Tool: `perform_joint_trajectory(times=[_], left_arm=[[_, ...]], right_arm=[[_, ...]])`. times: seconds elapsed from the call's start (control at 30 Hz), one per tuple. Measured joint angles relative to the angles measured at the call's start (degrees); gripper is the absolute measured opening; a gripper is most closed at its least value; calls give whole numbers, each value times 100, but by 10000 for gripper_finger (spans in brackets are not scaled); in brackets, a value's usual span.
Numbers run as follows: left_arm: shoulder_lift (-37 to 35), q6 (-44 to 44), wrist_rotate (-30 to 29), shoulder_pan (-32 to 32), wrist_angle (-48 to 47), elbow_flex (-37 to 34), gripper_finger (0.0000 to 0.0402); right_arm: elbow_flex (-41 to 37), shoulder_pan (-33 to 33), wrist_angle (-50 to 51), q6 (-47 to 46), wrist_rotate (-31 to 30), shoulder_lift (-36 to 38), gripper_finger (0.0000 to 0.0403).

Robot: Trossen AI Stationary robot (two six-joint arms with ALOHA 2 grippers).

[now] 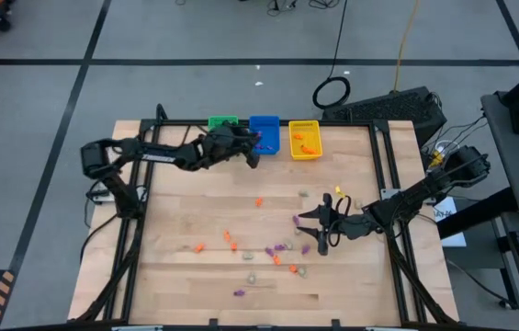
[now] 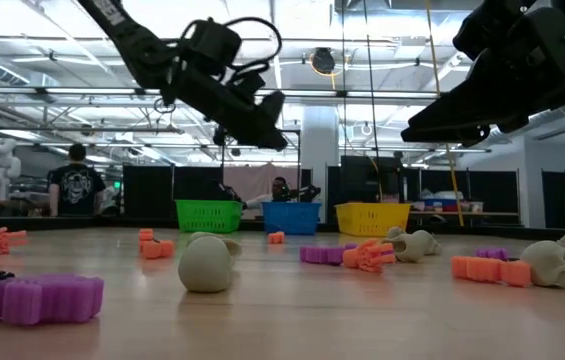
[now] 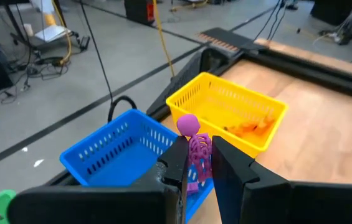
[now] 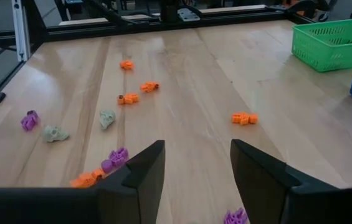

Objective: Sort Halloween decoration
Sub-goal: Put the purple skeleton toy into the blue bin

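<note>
Landmark: we place everything by the blue bin (image 1: 265,134), which stands between the green bin (image 1: 223,122) and the yellow bin (image 1: 304,140) at the far edge of the bench (image 1: 176,221).
Left gripper (image 3: 195,163): we see its fingers pinching a purple skeleton (image 3: 195,149) by the ribs, just above the blue bin's near rim.
Right gripper (image 4: 194,163): fingers spread and empty, raised over the bench, well away from the blue bin.
Halloween decoration (image 1: 261,255): orange, purple and pale pieces lie scattered on the bench, well short of the blue bin; some orange ones lie in the yellow bin.
Handling: we judge these trinkets light, stiff and a bit slippery plastic.
Where to hold: we would pinch across the thickest middle part, never thin limbs.
</note>
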State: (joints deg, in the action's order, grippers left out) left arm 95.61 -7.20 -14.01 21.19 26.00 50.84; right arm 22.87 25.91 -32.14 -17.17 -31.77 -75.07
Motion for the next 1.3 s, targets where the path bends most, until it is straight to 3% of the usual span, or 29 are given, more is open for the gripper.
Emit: perform_joint_trajectory(times=[0.17,0.63,1.03,1.17,1.3], left_arm=[[404,-42,32,106,-70,274,51],[1157,-305,516,452,-1597,1328,51],[1244,-737,763,738,-1934,1463,52],[1244,-723,785,809,-1992,1463,69],[1244,-578,785,809,-1985,1463,112]], right_arm=[[0,0,107,-49,2,0,169],[0,0,114,-75,2,0,169],[0,0,114,-79,4,0,169],[0,0,114,-77,4,0,169],[0,0,116,-76,4,0,169]])
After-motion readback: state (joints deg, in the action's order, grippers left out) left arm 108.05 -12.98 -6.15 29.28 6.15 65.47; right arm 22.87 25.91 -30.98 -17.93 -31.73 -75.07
